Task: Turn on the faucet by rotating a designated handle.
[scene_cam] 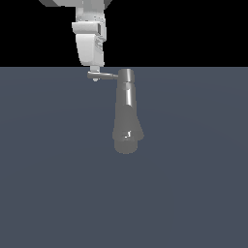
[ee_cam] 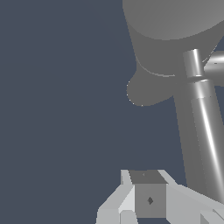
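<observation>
Exterior view: faucet (scene_cam: 127,114) is standing mid-floor; its handle (scene_cam: 104,75), a rigid, slick metal rod, is projecting sideways, best pushed near its tip. Gripper (scene_cam: 95,77) is touching that tip; jaw opening is reading as indeterminable.

No readable text, labels, brands, numbers or signs in either view. The grey metallic tapered faucet body (scene_cam: 127,116) is plain and shiny, the thin grey metal handle rod (scene_cam: 107,75) bare, the white robot pincer (scene_cam: 96,77) unmarked, the flat blue-grey surface (scene_cam: 53,169) blank. One small dark diamond mark on the pincer's grey block in the wrist view, not a legible sign.
</observation>
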`<action>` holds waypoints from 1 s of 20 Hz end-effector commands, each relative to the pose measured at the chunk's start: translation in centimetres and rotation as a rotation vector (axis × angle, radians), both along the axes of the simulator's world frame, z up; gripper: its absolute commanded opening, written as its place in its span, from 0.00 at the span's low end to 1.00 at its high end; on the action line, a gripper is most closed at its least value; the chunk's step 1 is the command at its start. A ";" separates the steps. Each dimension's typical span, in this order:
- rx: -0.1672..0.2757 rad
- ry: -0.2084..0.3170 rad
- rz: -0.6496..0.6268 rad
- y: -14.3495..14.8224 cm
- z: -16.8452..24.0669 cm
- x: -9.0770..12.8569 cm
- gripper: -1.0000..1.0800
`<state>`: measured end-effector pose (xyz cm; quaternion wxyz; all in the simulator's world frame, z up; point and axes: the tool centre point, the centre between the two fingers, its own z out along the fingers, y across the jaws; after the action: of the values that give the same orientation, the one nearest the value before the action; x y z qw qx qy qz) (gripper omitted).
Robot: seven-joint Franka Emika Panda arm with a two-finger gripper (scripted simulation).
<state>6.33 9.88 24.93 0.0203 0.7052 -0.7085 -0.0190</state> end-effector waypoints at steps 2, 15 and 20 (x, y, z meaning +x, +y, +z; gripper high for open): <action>-0.001 0.006 0.001 0.1 0.4 -1.2 0.00; -0.001 0.006 0.001 0.2 2.2 -4.9 0.00; -0.001 -0.006 -0.008 -0.8 2.7 -4.9 0.00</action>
<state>1.72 9.39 27.62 0.0171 0.7028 -0.7110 -0.0159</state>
